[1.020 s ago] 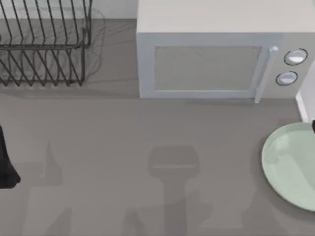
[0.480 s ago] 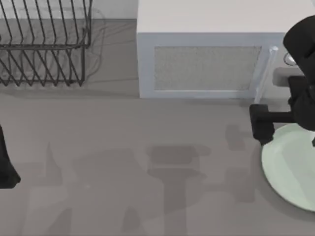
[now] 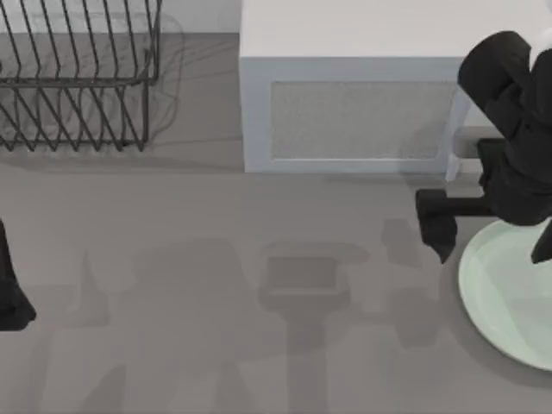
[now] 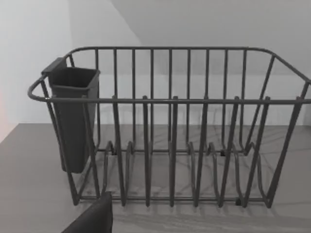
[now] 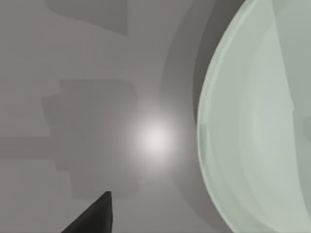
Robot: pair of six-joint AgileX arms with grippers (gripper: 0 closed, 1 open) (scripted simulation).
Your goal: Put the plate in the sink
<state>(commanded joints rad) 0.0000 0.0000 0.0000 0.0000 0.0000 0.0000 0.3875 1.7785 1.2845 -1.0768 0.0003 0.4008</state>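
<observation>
On the grey worktop [image 3: 259,345], the plate [image 3: 509,297] lies flat at the near right edge. My right arm reaches over its far rim from the right, its end effector [image 3: 435,226] just left of the plate; I cannot tell how its fingers stand. My left arm [image 3: 10,289] sits parked at the left edge. Farther back stand the microwave [image 3: 354,86] and, to its left, a wire rack [image 3: 78,78].

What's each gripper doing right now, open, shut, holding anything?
Left gripper: parked at the table's left edge; jaws cannot be told.
Right gripper: above the plate's left rim, holding nothing; jaws look open.
</observation>
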